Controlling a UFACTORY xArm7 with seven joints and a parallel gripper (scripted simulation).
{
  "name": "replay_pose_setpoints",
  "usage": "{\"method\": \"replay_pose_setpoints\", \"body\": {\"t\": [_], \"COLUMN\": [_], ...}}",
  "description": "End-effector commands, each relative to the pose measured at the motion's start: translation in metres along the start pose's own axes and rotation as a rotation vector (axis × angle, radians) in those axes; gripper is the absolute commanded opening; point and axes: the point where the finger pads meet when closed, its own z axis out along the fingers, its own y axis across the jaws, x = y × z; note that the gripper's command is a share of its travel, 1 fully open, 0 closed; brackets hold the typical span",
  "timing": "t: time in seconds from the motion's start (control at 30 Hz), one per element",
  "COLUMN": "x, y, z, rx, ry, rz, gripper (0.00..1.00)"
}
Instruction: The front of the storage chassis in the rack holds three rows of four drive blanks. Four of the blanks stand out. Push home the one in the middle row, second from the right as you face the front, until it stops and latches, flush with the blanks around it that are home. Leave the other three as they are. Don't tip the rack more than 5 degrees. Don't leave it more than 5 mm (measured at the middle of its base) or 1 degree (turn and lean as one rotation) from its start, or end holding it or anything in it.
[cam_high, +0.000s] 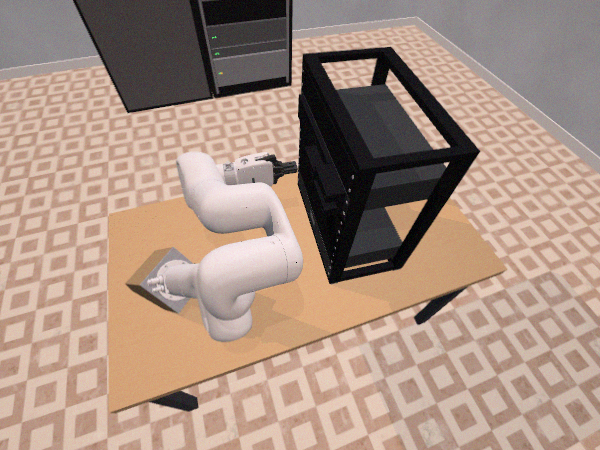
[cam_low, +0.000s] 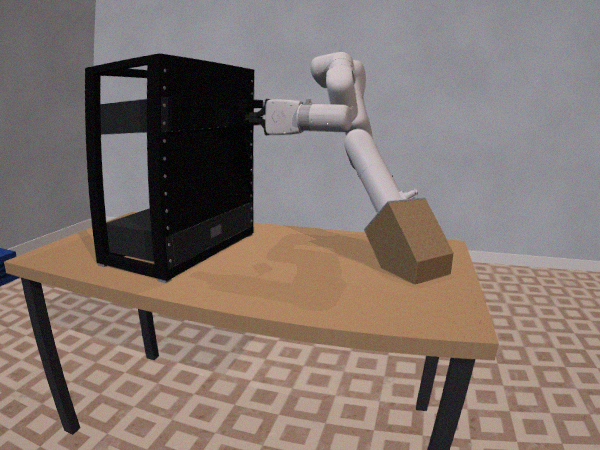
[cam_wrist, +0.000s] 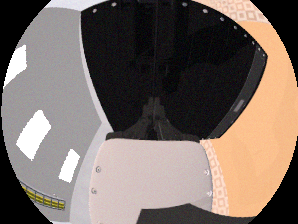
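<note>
The black rack (cam_high: 372, 165) stands on the wooden table, its front face toward my arm. It also shows in the exterior view (cam_low: 170, 160). The storage chassis front (cam_wrist: 166, 63) is very dark in the wrist view; I cannot make out the single drive blanks. My gripper (cam_high: 291, 167) (cam_low: 254, 114) is shut and empty, pointing level at the upper part of the rack's front, its fingertips close to the face. In the wrist view the closed fingers (cam_wrist: 154, 112) meet in the middle, just before the dark front. I cannot tell whether they touch it.
The arm's base sits on a tilted wooden wedge (cam_low: 410, 240) at the table's other end. A grey server cabinet (cam_high: 185, 47) stands on the floor behind the table. The table's edges lie close to the rack's back and side.
</note>
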Motion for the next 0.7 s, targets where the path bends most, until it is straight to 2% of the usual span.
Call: {"method": "replay_pose_setpoints", "body": {"t": [0.0,0.2,0.37,0.5,0.67], "x": [0.0,0.007,0.007,0.007,0.007], "y": [-0.002,-0.019,-0.02,-0.02,-0.02], "z": [-0.001,-0.025,-0.026,-0.019,0.006], "rx": [0.001,0.001,0.001,0.001,0.001], "ry": [0.0,0.0,0.0,0.0,0.0], "rz": [0.003,0.003,0.003,0.003,0.003], "gripper": [0.0,0.0,0.0,0.0,0.0]}}
